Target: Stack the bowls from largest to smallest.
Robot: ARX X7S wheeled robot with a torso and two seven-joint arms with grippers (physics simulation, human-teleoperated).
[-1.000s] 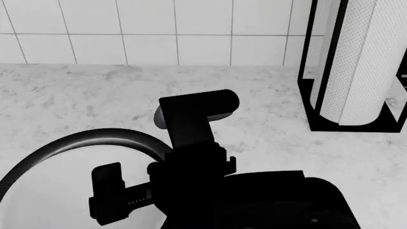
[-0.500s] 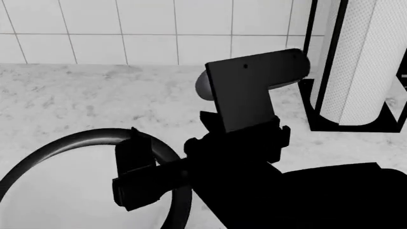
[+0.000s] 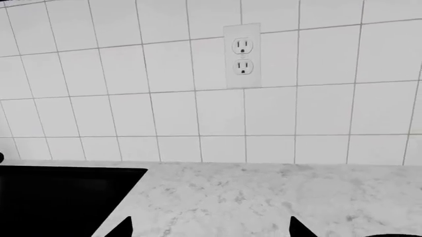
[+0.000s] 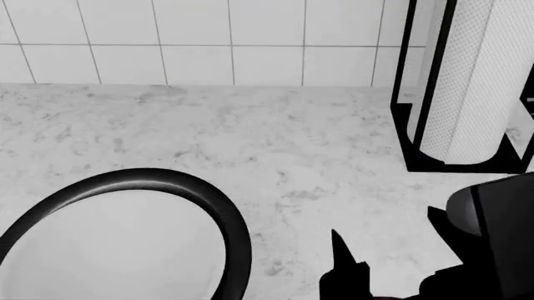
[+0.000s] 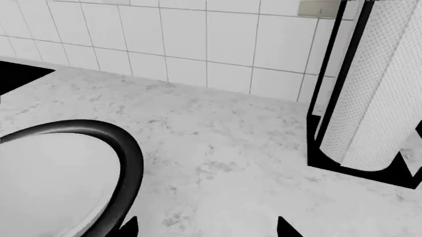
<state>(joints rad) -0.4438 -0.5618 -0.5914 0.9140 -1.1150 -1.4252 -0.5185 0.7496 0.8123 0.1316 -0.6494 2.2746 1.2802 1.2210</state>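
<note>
The black bowl (image 4: pixel 237 231) sits upright on the marble table (image 4: pixel 276 144), mouth up, well apart from the paper-towel roll (image 4: pixel 471 81), with bare marble between them. A white surface fills its inside. The right end effector (image 5: pixel 204 229) hovers beside its rim, fingertips spread, holding nothing. The left end effector (image 3: pixel 209 229) is spread too, empty.

I see the largest bowl (image 4: pixel 237 234) on the counter (image 4: pixel 250 131) at the lower left of my head view, with the white bowl (image 4: pixel 117 250) nested inside it; the paper-towel holder (image 4: pixel 417 150) stands well apart to the right, against the tiled wall (image 4: pixel 209 37) behind; the right gripper (image 4: pixel 388 265) sits low between them, nearer me.
</note>
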